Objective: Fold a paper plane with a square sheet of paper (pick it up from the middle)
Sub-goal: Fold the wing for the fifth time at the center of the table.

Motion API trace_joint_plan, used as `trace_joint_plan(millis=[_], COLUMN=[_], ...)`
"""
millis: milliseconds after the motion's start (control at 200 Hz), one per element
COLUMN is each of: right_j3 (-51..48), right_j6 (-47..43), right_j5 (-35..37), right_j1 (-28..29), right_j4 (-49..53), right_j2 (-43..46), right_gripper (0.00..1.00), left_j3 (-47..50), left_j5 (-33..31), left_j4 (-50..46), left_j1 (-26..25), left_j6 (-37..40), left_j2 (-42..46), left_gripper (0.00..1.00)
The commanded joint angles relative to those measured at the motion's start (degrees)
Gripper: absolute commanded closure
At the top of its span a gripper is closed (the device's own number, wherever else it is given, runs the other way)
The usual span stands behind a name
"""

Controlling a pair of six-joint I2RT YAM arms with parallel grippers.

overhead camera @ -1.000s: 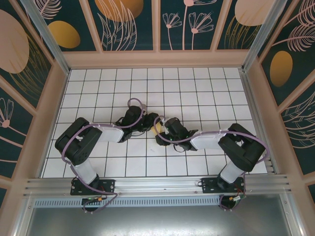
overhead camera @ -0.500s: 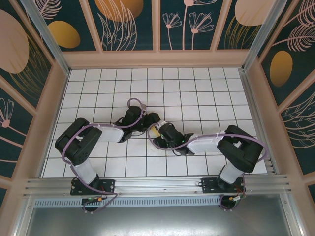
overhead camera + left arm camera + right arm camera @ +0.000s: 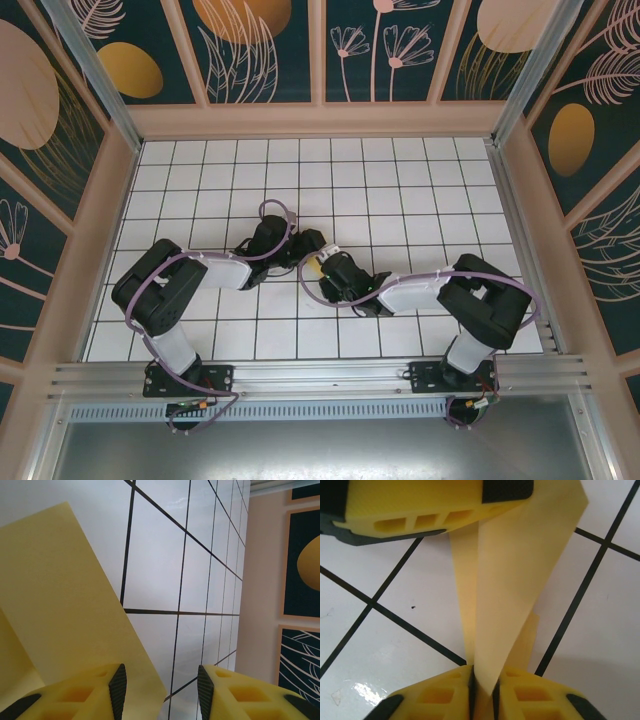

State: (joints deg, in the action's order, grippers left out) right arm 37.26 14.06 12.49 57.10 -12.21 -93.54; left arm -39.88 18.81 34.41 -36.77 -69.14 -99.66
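The square sheet of paper is folded into a narrow pale-yellow wedge that stands up off the tiles. My right gripper is closing on its near tip, with the layers between its pads. In the left wrist view the paper rises off the tiles towards my left gripper, which is open; its edge ends in the gap between the jaws. One left finger lies over the paper's far end. From above, the two grippers meet mid-table, and a sliver of the paper shows between them.
The white gridded table lies inside tan walls with dark floral panels. A metal rail runs along the near edge by the arm bases. Purple cables loop over both arms.
My right gripper has turned a little in place, and is closing on the tip of the folded paper. The left arm has held still with its jaws apart.
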Motion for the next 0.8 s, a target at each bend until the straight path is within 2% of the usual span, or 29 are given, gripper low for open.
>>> trace_joint_plan(millis=[0,165,315,510,706,796], right_j3=[-0.14,-0.34,-0.61,-2.70,-8.33,-9.53], right_j6=[0.75,1.05,1.74,5.08,11.71,13.85], right_j5=[1.51,0.55,-2.21,-15.84,-32.39,-37.05], right_j1=[0.20,0.17,-0.22,-3.87,-11.35,-13.31], right_j4=[-1.02,-1.13,-1.37,-4.87,-14.95,-17.94], right_j2=[0.65,1.47,2.69,4.73,5.93,5.44], right_gripper=[0.89,1.00,1.00,1.00,1.00,1.00], left_j3=[-0.64,-0.64,-0.70,0.40,0.51,0.15], left_j5=[-1.10,-1.32,-1.32,-3.07,-5.78,-5.67], left_j4=[-0.57,-0.66,-1.02,-2.88,-6.05,-6.49], left_j1=[-0.33,-0.36,-0.32,-0.32,-0.32,-0.36], left_j6=[-0.08,-0.06,0.32,1.44,3.17,3.79], left_j2=[0.61,0.89,1.13,5.37,8.63,8.84], left_gripper=[0.55,0.55,0.54,0.50,0.45,0.44])
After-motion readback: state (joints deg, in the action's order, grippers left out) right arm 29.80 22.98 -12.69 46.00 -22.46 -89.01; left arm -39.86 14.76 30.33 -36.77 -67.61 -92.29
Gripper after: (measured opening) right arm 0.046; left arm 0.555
